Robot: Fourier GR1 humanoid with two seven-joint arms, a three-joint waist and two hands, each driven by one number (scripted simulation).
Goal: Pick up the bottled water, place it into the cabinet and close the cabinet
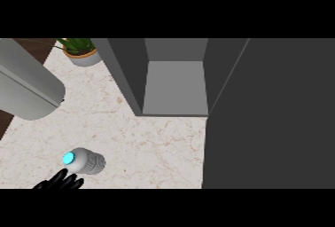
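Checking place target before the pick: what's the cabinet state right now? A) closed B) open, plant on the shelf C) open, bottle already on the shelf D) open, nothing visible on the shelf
D: the cabinet stands open showing a bare shelf, while the bottled water is on the counter.

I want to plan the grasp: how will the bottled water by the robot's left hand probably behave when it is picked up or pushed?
The bottled water stands upright, cap up, on the marble counter, so a sideways push may tip it. Its round body would probably roll then. The ribbed wall may help the left hand against slipping.
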